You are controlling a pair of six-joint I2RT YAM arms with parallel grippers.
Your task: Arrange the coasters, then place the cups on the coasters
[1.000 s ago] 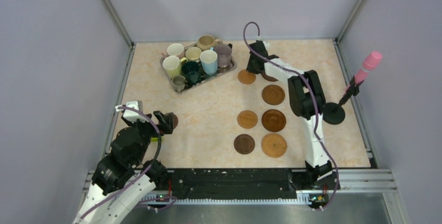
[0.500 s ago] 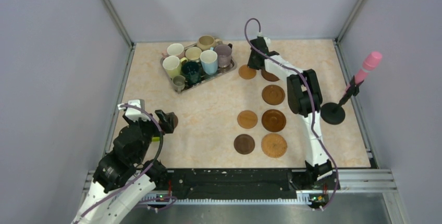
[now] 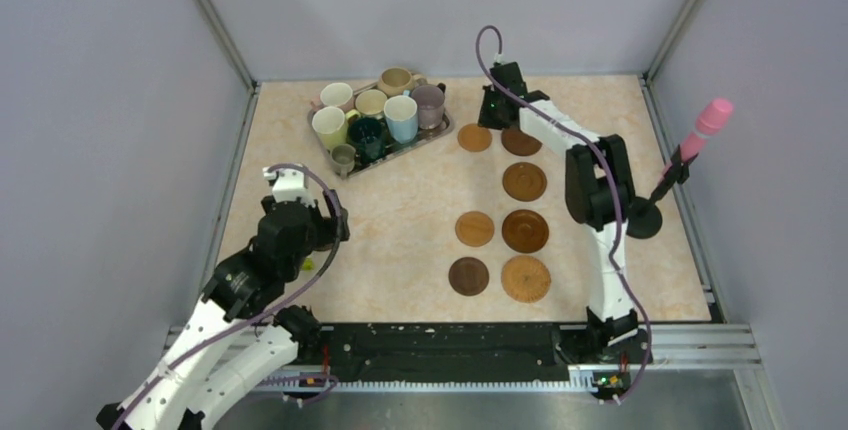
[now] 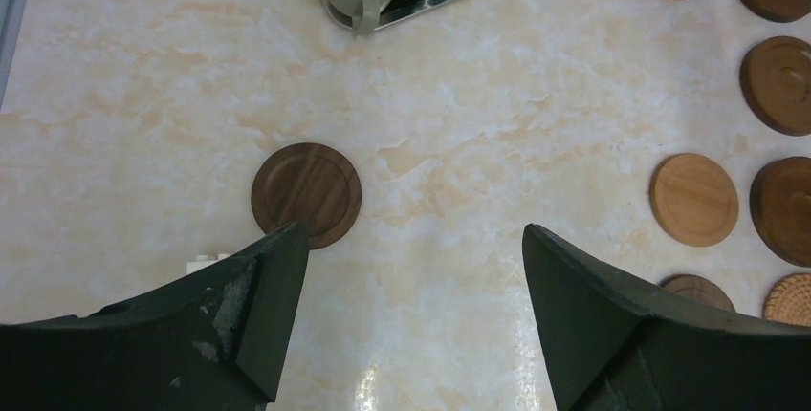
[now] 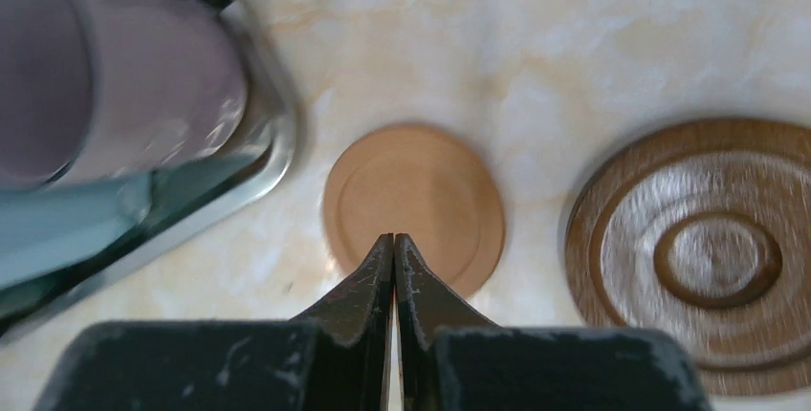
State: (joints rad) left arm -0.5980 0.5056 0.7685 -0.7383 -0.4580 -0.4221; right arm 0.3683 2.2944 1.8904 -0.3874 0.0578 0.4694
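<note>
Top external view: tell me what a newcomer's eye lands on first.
A silver tray crowded with mugs sits at the back, just left of centre. Right of it, seven round coasters lie in two loose columns, and a pink-tipped stick rises at the right edge.

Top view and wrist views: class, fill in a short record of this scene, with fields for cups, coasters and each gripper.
Cups: eight, all on the tray, none on a coaster.
Coasters: seven in two columns at the right; lone dark coaster apart at the left.
Left gripper: open, near the lone dark coaster.
Right gripper: shut, tip over the tan coaster beside the tray.
</note>
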